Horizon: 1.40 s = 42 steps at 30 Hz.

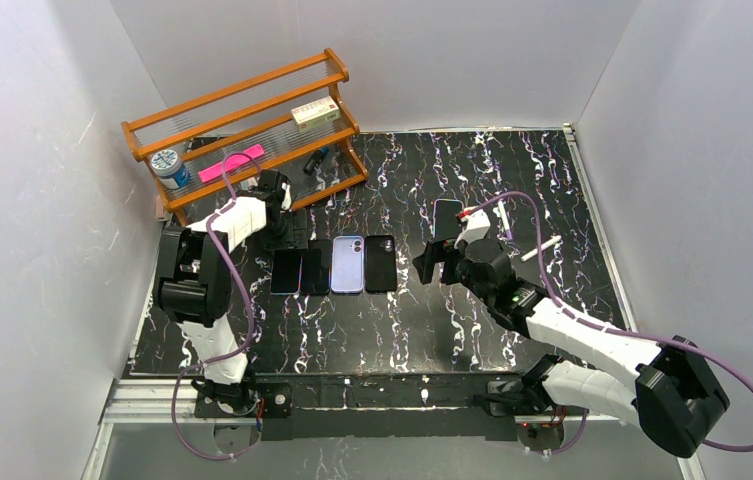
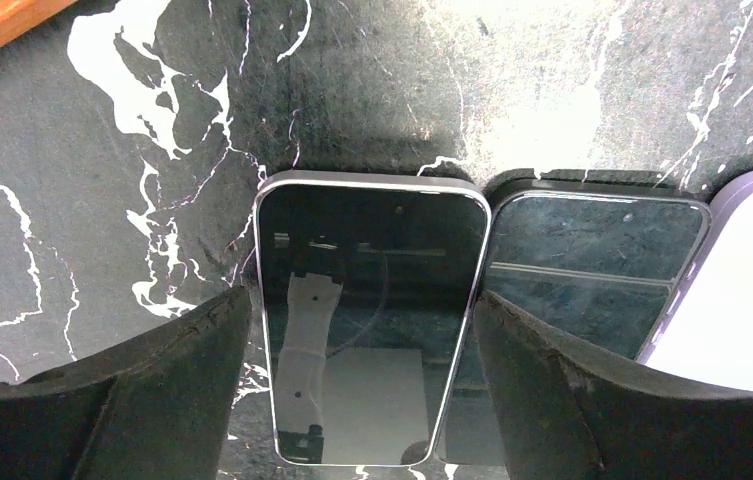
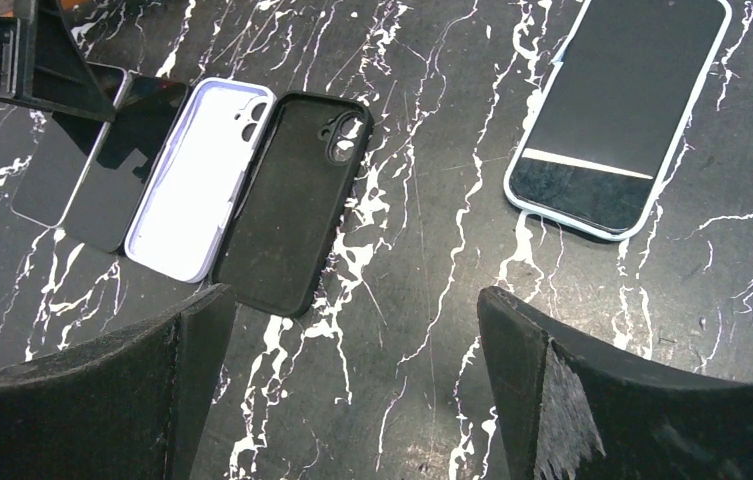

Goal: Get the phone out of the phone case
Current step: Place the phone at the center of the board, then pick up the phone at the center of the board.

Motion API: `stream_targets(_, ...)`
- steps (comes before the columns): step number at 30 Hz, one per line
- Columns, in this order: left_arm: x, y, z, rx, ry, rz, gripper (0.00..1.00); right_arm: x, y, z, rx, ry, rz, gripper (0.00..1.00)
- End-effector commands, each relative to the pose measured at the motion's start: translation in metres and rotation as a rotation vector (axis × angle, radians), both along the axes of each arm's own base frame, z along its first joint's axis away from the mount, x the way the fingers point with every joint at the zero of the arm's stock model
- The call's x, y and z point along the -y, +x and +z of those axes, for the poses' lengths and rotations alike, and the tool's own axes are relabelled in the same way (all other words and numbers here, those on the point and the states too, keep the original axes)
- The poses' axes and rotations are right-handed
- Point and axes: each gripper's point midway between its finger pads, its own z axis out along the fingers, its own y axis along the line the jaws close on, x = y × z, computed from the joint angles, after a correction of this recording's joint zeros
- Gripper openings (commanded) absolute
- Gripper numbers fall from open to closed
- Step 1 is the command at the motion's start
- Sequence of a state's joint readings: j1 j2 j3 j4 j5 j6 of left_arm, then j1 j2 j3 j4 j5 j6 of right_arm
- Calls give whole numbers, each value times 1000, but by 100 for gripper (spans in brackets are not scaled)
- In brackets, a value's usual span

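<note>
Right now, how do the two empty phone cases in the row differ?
The lavender case is pale with a white lining; the black case is dark throughout. The lavender case lies between a bare phone and the black case, which ends the row. Both lie empty, inside up, side by side, camera cutouts pointing the same way.

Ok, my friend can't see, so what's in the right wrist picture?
A phone in a pale blue case lies screen-up on the black marbled table, upper right. Two empty cases, white and black, lie at left. The right gripper hangs open below.
</note>
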<state>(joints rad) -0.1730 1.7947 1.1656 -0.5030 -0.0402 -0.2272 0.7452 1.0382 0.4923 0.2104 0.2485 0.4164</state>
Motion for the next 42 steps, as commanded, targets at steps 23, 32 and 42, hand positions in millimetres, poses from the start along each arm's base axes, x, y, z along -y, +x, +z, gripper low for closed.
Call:
stream_targets(23, 14, -25, 96, 315, -164, -22, 98, 58, 111, -38, -135, -274, -198, 99)
stream_targets(32, 21, -54, 145, 573, -221, -65, 98, 53, 151, -70, -256, -351, -189, 99)
stream_targets(42, 36, -70, 141, 566, -213, -131, 98, 59, 177, -97, -334, -446, -261, 99)
